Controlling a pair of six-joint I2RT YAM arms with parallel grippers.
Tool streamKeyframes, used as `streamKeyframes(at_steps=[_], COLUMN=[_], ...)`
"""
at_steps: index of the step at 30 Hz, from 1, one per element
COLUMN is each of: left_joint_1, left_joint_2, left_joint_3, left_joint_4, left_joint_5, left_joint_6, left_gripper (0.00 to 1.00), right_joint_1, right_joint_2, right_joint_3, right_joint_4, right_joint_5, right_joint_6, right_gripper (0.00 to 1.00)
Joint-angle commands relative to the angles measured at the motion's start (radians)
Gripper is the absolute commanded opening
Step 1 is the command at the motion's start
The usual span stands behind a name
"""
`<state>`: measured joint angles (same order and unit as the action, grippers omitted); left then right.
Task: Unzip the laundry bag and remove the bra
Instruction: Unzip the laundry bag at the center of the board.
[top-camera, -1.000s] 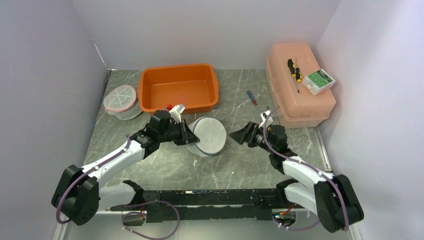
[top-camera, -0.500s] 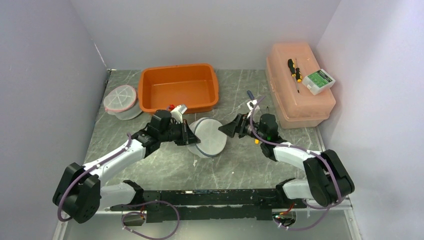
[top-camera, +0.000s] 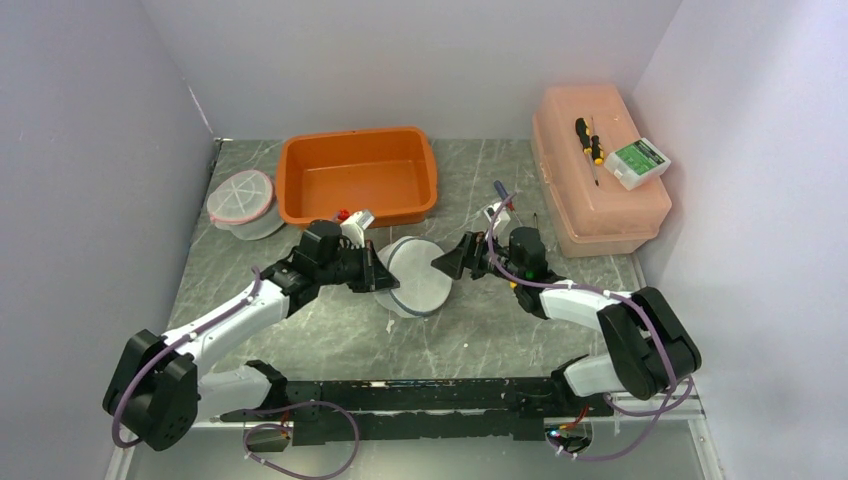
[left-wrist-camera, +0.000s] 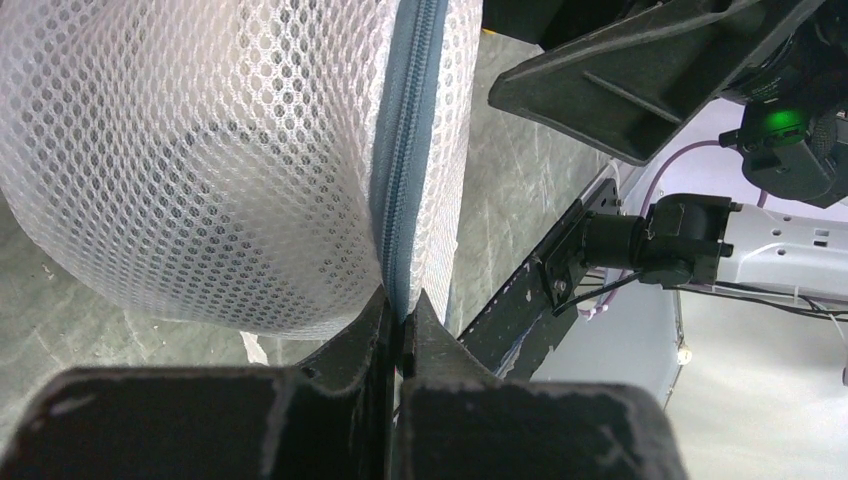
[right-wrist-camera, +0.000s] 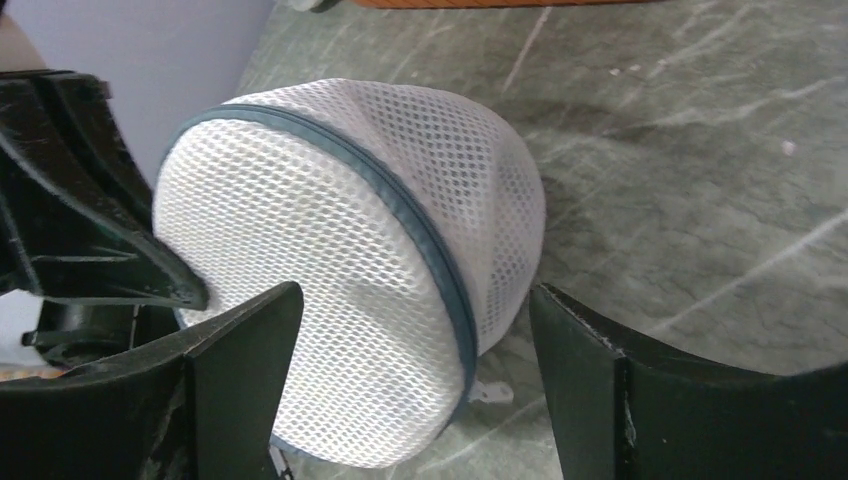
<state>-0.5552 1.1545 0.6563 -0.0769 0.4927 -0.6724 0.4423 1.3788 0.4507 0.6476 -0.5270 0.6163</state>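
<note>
Laundry bag (top-camera: 418, 275) sits frame centre, zipped. Your left gripper (left-wrist-camera: 402, 330) is clamped on its zipper seam; right gripper (right-wrist-camera: 415, 295) gapes wide beside it, empty. Orange tub (top-camera: 358, 175) just above.

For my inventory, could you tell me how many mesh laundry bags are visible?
2: the centre laundry bag, pinched by the left gripper; the far-left laundry bag, beside the orange tub.

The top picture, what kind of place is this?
Probably a robot lab booth: plain walls box in the table, a left arm and right arm are bolted at its edge, plus an orange tub.
</note>
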Motion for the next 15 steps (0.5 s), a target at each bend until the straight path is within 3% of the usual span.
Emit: streamKeyframes(at_steps=[1, 8, 15], left_joint_1=[-0.001, -0.002, -0.002], left_joint_2=[-0.031, -0.036, -0.031], left_joint_3=[0.022, 0.009, -0.015], left_joint_4=[0.02, 0.035, 0.07], left_joint_5=[0.034, 0.04, 0.078], left_joint_6=[0.016, 0.011, 0.007], left_gripper=[0.03, 0.03, 0.03], right_joint_1=[-0.002, 0.002, 0.012], right_joint_2=[-0.034, 0.019, -0.052], right_joint_3=[-0.018, 0.007, -0.014], right_joint_4=[-0.024, 0.057, 0.045], right_joint_5=[0.074, -0.07, -0.119], right_joint_6=[-0.036, 0.006, 0.027], right_gripper=[0.88, 0.68, 0.37])
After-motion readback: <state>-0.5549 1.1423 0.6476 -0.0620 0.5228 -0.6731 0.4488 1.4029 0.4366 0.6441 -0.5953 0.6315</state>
